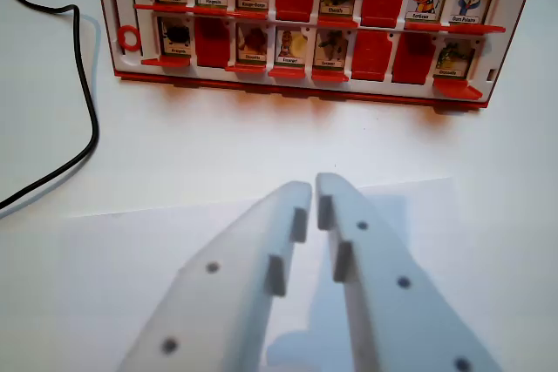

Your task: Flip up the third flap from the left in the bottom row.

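A red and white flap board [301,83] stands at the far side of the white table, in the top of the wrist view. Its bottom row shows a picture card [174,38] at the left, then a plain red panel [212,41], then a third flap [253,42] showing a picture card. More cards follow, with two red panels [392,56] further right. My gripper [312,189] is at the bottom centre, well short of the board. Its white fingers [288,215] are nearly touching, with nothing between them.
A black cable [85,84] curves down the left side of the table and off the left edge. A red ring [129,38] sits on the board's left end. Bare white table lies between the gripper and the board.
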{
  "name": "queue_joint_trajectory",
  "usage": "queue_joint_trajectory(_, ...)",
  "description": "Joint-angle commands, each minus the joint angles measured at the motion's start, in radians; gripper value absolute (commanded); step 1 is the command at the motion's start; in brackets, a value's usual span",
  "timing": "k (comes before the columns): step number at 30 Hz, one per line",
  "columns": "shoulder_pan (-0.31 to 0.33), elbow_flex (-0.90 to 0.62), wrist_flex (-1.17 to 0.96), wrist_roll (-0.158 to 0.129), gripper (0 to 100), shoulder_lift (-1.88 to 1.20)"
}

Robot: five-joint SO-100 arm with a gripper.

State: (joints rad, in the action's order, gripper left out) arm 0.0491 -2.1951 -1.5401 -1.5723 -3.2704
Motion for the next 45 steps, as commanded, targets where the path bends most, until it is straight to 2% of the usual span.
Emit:
queue_joint_trajectory(1, 0.003, 0.078, -0.003, -0.003, 0, -0.002)
queue_joint_trajectory(16, -0.031, 0.071, -0.009, -0.003, 0, 0.034)
queue_joint_trajectory(18, -0.041, 0.078, -0.006, 0.008, 0, 0.069)
queue_joint_trajectory(24, -0.072, 0.091, 0.002, 0.061, 0, 0.215)
queue_joint_trajectory(30, -0.150, 0.051, 0.037, 0.152, 0, 0.314)
queue_joint_trajectory(35, -0.179, -0.018, 0.091, 0.206, 0, 0.390)
queue_joint_trajectory(37, -0.184, -0.049, 0.124, 0.215, 0, 0.419)
queue_joint_trajectory(40, -0.181, -0.106, 0.201, 0.215, 0, 0.466)
queue_joint_trajectory(45, -0.166, -0.196, 0.374, 0.183, 0, 0.545)
